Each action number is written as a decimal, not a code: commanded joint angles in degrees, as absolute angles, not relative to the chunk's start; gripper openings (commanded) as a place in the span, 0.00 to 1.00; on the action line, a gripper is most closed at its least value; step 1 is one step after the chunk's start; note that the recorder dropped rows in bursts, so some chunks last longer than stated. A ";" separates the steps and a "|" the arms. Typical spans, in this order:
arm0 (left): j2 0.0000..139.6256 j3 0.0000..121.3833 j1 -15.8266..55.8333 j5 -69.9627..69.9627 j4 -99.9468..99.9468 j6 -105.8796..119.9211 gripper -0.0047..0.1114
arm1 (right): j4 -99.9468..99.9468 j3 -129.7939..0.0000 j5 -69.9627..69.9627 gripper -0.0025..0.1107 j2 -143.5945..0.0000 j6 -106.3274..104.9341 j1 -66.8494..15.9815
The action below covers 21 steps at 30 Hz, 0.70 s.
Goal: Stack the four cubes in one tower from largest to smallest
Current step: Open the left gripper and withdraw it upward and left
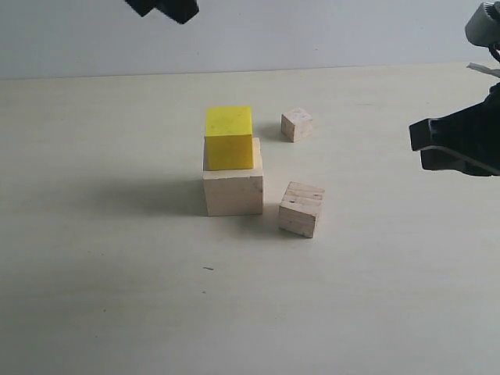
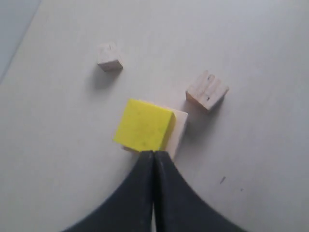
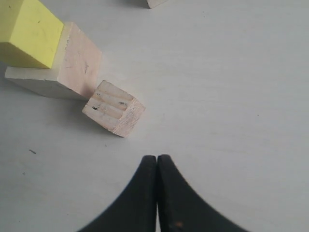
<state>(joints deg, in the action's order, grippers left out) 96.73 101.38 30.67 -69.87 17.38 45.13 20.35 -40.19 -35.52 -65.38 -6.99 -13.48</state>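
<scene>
Two tiers up so far. Largest pale wood cube (image 1: pixel 233 194) sits on the table (image 1: pixel 109 289) near the middle of the exterior view. Yellow cube (image 1: pixel 229 139) rests upright on top of it, not quite flush: a strip of the wood top stays bare along one side

Grooved wood cube (image 1: pixel 301 209) lies on the table just beside the front right corner of the largest pale wood cube, turned at an angle, with a narrow gap showing between them. Small pale wood cube (image 1: pixel 297 124) stands alone on the table behind and to the right, apart from the others

Left gripper (image 2: pixel 153 155): jaws pressed together, nothing between them, high above the table, yellow cube just ahead of the fingertips in its wrist view. Right gripper (image 3: pixel 157 158): jaws together, empty, off at the right edge above the table, grooved wood cube the nearest thing ahead of it
</scene>
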 commanded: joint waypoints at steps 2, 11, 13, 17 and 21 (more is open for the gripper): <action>88.13 89.48 30.76 -65.46 13.77 37.35 0.04 | 20.59 -40.37 -35.15 0.02 -65.28 -7.94 -13.72; 68.58 65.58 30.76 -53.51 7.68 22.45 0.04 | 20.68 -40.37 -35.14 0.02 -65.28 -10.35 -13.72; 64.98 61.26 30.76 -53.52 7.37 21.50 0.04 | 21.01 -40.37 -34.99 0.02 -65.28 -11.08 -13.72; 58.30 52.44 30.62 -51.94 0.00 15.37 0.04 | 21.01 -40.37 -34.24 0.02 -65.28 -12.62 -13.72; 53.49 44.71 27.73 -46.81 -6.58 9.53 0.04 | 21.01 -40.37 -33.28 0.02 -65.49 -13.08 -13.72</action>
